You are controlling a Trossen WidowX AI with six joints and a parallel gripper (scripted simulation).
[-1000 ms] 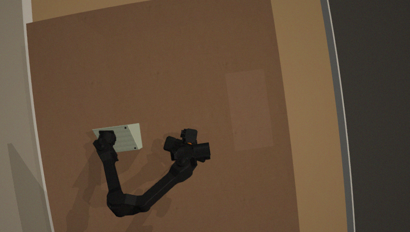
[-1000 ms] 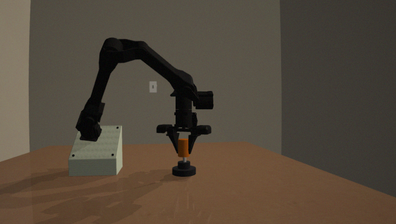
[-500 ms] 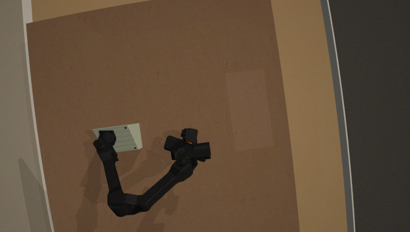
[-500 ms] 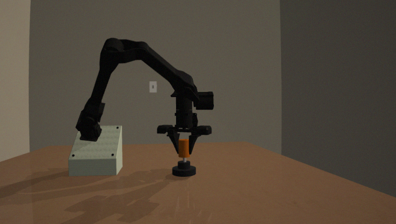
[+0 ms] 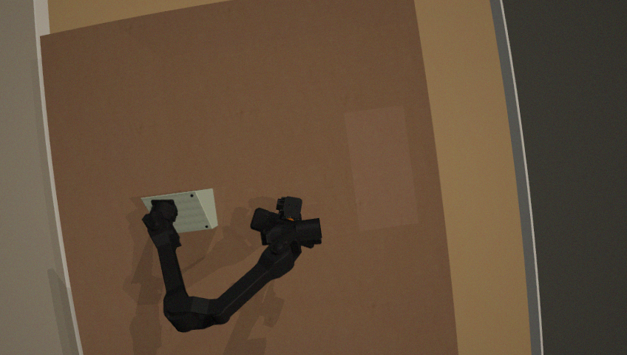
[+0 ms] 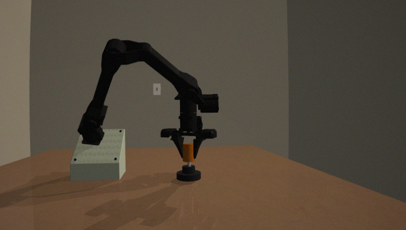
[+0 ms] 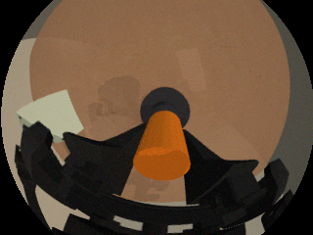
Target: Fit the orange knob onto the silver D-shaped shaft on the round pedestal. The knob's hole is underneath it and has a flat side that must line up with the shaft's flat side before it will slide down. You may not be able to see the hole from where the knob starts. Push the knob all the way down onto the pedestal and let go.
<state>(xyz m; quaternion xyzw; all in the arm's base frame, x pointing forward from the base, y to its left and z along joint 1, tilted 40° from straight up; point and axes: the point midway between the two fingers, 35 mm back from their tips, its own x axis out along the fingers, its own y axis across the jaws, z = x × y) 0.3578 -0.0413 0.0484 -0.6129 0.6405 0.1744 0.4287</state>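
Note:
My gripper is shut on the orange knob and holds it upright. In the top view only a sliver of orange shows under the gripper. The black round pedestal stands directly below the knob. A short piece of the silver shaft shows between the knob's lower edge and the pedestal's raised middle. The knob's underside is at the shaft's top or a little over it; which of these I cannot tell. The hole and both flat sides are hidden.
A pale green sloped block carries the arm's base, left of the pedestal in the top and exterior views. A paler rectangular patch lies on the brown table top.

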